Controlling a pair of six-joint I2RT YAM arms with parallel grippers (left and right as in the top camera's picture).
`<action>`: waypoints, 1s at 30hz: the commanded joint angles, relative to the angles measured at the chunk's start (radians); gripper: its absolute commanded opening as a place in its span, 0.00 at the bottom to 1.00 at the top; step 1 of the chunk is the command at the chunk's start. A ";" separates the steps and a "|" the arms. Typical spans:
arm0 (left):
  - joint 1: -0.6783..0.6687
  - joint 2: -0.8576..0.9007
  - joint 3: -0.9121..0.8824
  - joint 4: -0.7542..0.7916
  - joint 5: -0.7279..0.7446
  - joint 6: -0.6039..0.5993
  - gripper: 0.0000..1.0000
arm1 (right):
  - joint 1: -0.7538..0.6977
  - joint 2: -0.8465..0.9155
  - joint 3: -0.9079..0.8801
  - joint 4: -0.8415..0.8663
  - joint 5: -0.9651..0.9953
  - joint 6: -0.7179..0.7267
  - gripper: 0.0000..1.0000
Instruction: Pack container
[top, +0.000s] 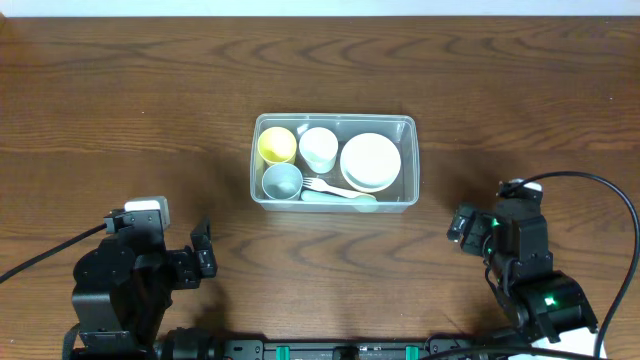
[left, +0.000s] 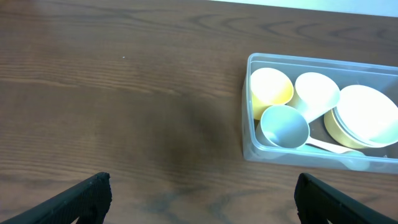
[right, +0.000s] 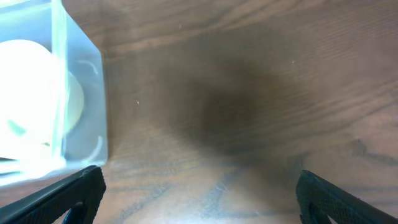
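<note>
1. Bench (top: 120, 110): dark wood grain, carries everything.

2. Container (top: 409, 165): clear rectangular bin with rounded corners and a rim. It stands ahead of both sets of fingers and between them, apart from each, forward-right of the left pair and forward-left of the right pair. Already filled. Judged light even when loaded, with thin walls that likely flex and a smooth, slippery surface. The loose contents may shift if it is tipped. Best taken at the two short end walls just under the rim, one arm per end, and kept level.

3. Left gripper (top: 205, 252): fingers wide apart, holding nothing, over bare bench.

4. Right gripper (top: 458, 224): fingers wide apart, empty, with the container's near corner just ahead of its left finger.

5. White bowl (top: 370, 160): at the end of the container nearer the right fingers.

6. Yellow cup (top: 278, 145), white cup (top: 318, 148) and grey-blue cup (top: 282, 181): at the end nearer the left fingers.

7. Pale fork (top: 335, 187): lying along the near wall.

Views: only the overhead shows both arms and the full contents. The left wrist alone shows a yellowish bowl nested beneath the white one. The right wrist gives only a blurred corner of the container, with the contents washed out.
</note>
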 joint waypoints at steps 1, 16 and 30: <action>-0.002 0.001 -0.008 -0.001 -0.008 -0.011 0.94 | 0.007 -0.060 -0.008 -0.029 0.012 0.003 0.99; -0.002 0.001 -0.008 -0.001 -0.008 -0.011 0.94 | -0.143 -0.558 -0.409 0.406 -0.110 -0.223 0.99; -0.002 0.001 -0.008 -0.001 -0.008 -0.011 0.94 | -0.175 -0.706 -0.563 0.639 -0.299 -0.541 0.99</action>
